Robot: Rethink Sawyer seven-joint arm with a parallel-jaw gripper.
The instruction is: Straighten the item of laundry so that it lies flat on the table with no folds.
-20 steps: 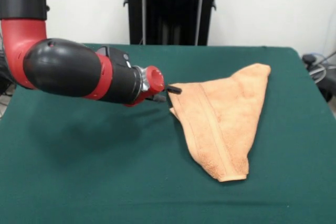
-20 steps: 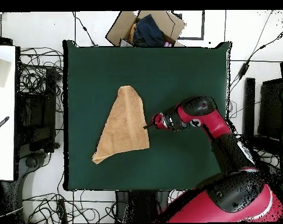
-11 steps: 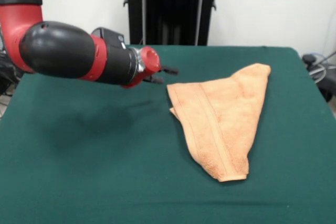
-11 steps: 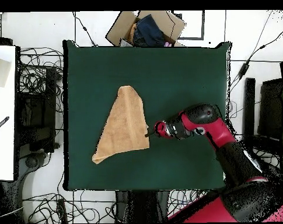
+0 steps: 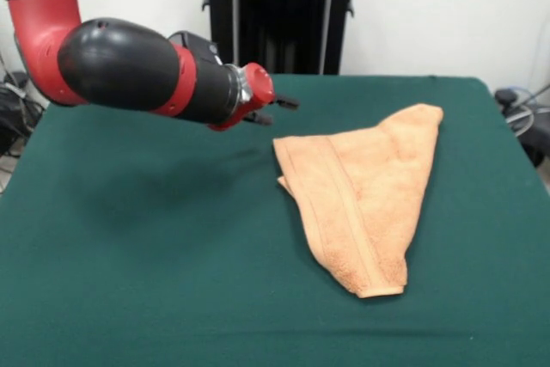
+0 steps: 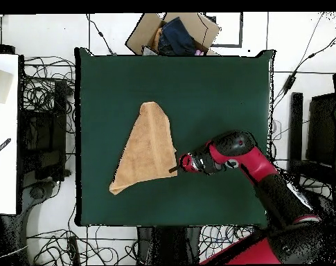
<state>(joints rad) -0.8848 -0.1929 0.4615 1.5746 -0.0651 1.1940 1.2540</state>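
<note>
- The towel lies right of the middle in the front view, on the green table. It is folded over itself into a 3-cornered shape, so it is not flat yet.
- The towel looks the same as half a second ago. No corner has been pulled out.
- The gripper has moved. It was lower, at the towel's left corner, then it lifted and slid a little.
- Now it hangs just above and left of that corner, not touching it.
- I think it let go or missed, so it must grab again.
- The red and black arm reaches in from the upper left, lying almost level.
- The gripper is wide open. It holds nothing.
</note>
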